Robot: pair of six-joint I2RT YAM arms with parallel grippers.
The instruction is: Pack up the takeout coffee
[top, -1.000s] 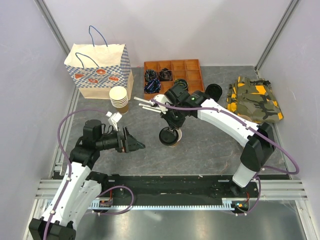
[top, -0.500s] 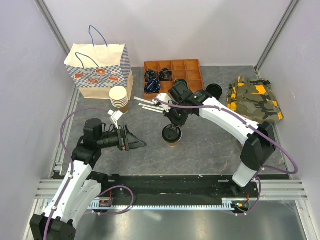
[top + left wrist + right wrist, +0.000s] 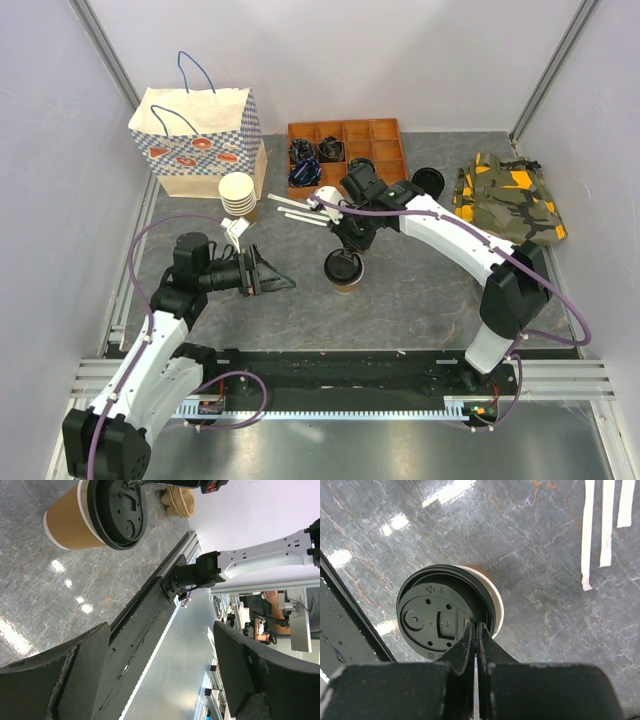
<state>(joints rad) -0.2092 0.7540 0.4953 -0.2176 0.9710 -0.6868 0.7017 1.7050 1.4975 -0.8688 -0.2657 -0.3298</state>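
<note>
top view: the takeout coffee point(image 3: 343, 268) stands upright, not yet properly capped, mid-way across the table point(image 3: 420, 295), well apart from the paper bag point(image 3: 200, 140) at the far left. my right gripper point(image 3: 350, 240) hangs right over the cup. my left gripper point(image 3: 283, 284) hovers above the table, pointing at the cup from the left, near but not touching. the stack of lidless cups point(image 3: 238, 194) sits just in front of the bag (not my target).

left wrist: jaws spread wide, nothing between the fingers point(image 3: 60, 680). the cup is up ahead, and its lid point(image 3: 120, 510) isn't seated yet.

right wrist: the fingers are pressed together, pinching the lid's near rim.

my read: lidding isn't done yet, so i'm at the lid-fitting step. after that i need one claw around the cup body with a light squeeze so the paper wall doesn't buckle. then i keep it upright, carry it over the bag mouth and lower it in.
</note>
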